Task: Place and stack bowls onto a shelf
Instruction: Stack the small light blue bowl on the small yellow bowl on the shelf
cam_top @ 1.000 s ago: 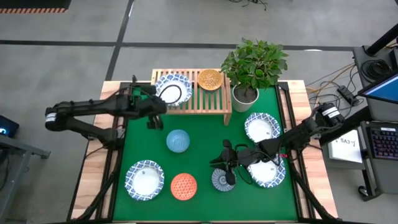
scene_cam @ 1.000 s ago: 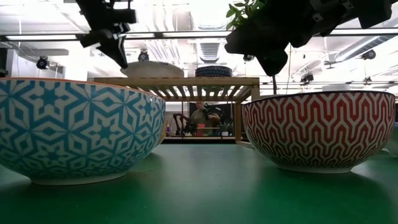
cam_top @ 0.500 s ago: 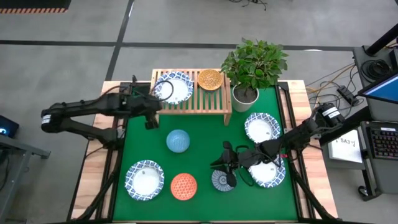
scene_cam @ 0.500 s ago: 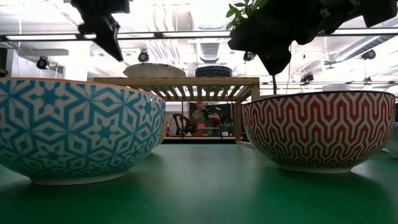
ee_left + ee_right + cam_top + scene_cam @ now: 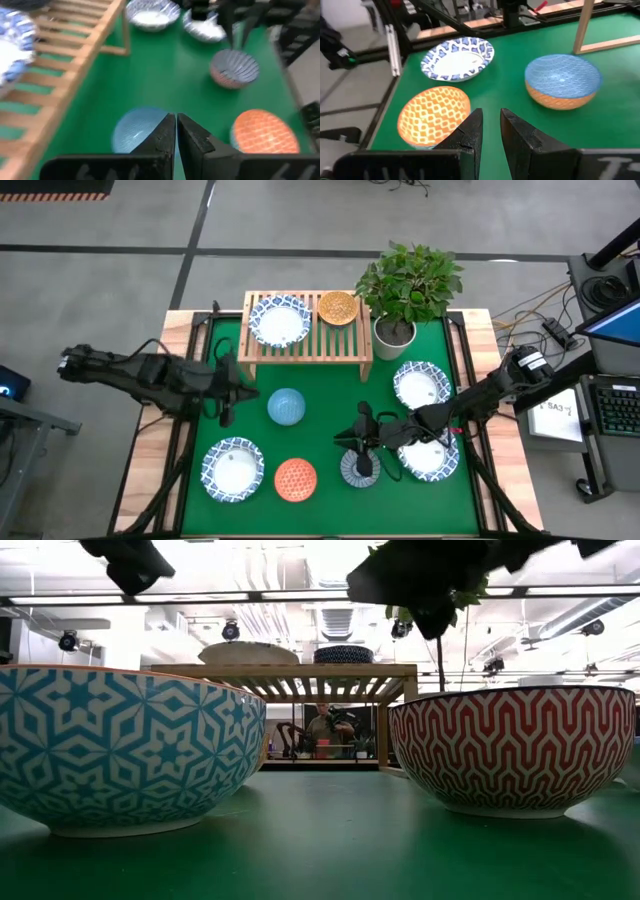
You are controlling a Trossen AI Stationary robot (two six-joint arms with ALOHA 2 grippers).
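The light-wood shelf (image 5: 310,345) carries a white blue-rimmed bowl (image 5: 280,320) and the yellow-orange bowl (image 5: 338,307) on its slats. On the green mat stand the blue bowl (image 5: 286,406), red-orange bowl (image 5: 295,479), grey-blue bowl (image 5: 350,475) and three more white bowls (image 5: 232,470) (image 5: 422,385) (image 5: 435,460). My left gripper (image 5: 228,408) (image 5: 176,120) is shut, hovering left of the blue bowl. My right gripper (image 5: 362,460) (image 5: 491,117) hangs over the grey-blue bowl (image 5: 234,70), slightly open, touching nothing.
A potted plant in a white pot (image 5: 395,330) stands right of the shelf. The low view is filled by the red-orange bowl and grey-blue bowl, with the shelf (image 5: 300,670) behind. Bare mat (image 5: 330,395) lies between shelf and near bowls.
My left gripper has drawn back from the shelf's left end, moving toward the near edge and a little left, and now hangs beside the blue bowl. The white bowl stays resting on the shelf.
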